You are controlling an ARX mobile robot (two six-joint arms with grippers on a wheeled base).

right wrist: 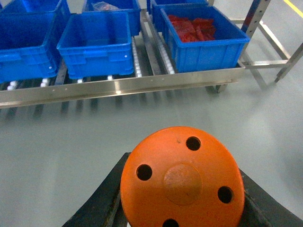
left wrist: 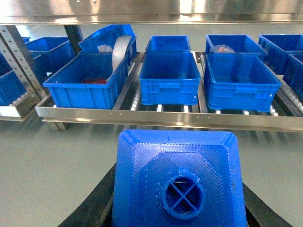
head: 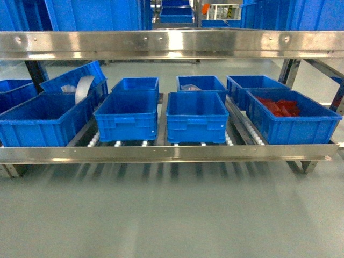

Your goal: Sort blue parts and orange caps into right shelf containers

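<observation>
Blue plastic fills the bottom of the left wrist view: a blue part [left wrist: 179,182] sits between the black fingers [left wrist: 92,205] of the left gripper [left wrist: 177,208], which is closed on it. Its top face shows fine printed layer lines, sloping sides, and a round knob with a cross inside. In the right wrist view an orange cap [right wrist: 182,178] is held the same way, clamped by the right gripper [right wrist: 182,208] with a dark finger [right wrist: 99,201] on each side. The cap's flat top has a round raised centre and four small dark holes around it; the side printing cannot be seen from here.

Both grippers are in front of the shelf [head: 161,153] and apart from it, over the grey floor [head: 172,215]. Neither gripper shows in the head view. The shelf is shiny steel with white rollers [head: 145,143] under the crates. On the right end, the front crate [head: 293,118] holds a pile of red-orange pieces [head: 279,106]; another crate [head: 255,87] stands just behind it. Two middle crates [head: 196,117] stand side by side at the front, and both look bare inside. On the left, one crate [head: 75,81] lies tilted on a large crate [head: 45,119].
</observation>
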